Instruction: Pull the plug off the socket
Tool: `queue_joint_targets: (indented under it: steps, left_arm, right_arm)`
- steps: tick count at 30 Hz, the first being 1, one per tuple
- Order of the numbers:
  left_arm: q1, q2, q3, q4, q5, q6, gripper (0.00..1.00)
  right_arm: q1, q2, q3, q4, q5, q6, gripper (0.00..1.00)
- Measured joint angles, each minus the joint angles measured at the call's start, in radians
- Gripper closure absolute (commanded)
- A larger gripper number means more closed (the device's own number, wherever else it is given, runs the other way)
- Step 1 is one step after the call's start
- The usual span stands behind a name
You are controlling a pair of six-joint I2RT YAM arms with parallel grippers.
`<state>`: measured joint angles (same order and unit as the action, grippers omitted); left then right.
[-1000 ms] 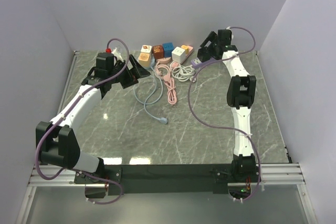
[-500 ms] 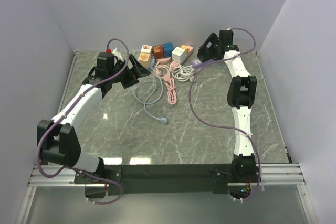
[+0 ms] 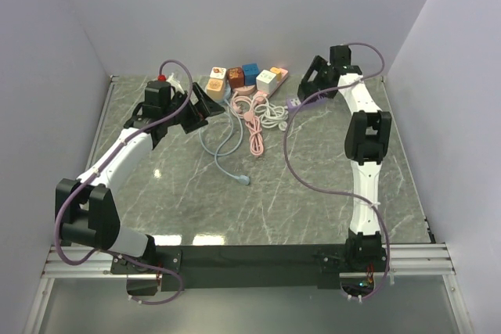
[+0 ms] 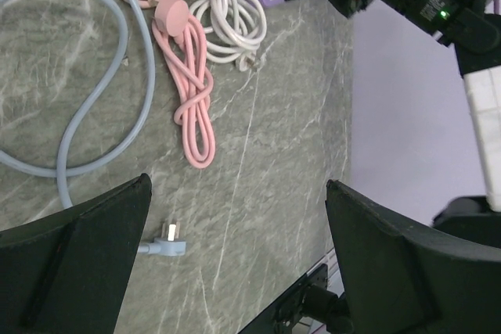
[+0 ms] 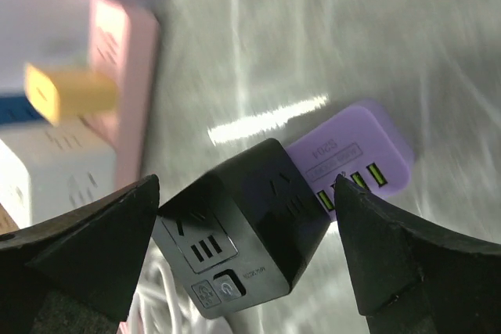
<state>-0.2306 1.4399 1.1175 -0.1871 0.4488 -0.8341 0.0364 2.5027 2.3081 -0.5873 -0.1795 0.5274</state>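
Pale lilac walls (image 3: pixel 235 5) on three sides; grey-green marble table (image 3: pixel 235 209), white veins, glare patches; aluminium rail (image 3: pixel 415 260) near edge.

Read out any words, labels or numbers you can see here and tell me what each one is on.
On the purple adapter: a framed printed label, too blurred to read.
On the black cube socket: small print beside its button, too small to read.
Nothing else shows legible text.
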Motion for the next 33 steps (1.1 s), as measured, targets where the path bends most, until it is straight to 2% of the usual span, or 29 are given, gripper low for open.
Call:
queue_joint_targets:
  steps: [5,13,17,23,33]
  left_arm:
    - [-0.005,-0.013,-0.043,0.011,0.001,-0.001,0.01]
    - [-0.031,-0.014,-0.063,0.011,0.002,0.001,0.01]
    - [-0.064,-0.009,-0.063,0.011,0.003,0.004,0.01]
    - [-0.112,0.005,-0.063,0.008,0.003,0.01,0.01]
    - [-0.173,-0.047,-0.157,0.01,-0.005,0.007,0.01]
  right_arm:
    - [0.0,-0.158,-0.213,-0.062,0.021,-0.048,0.03]
    - [0.024,-0.319,-0.486,-0.072,0.0,-0.109,0.02]
    - [0.111,-0.385,-0.677,-0.099,-0.011,-0.141,0.01]
    - [0.247,-0.558,-0.917,-0.116,-0.053,-0.095,0.01]
    - [0.473,-0.766,-1.116,-0.104,-0.1,0.045,0.0]
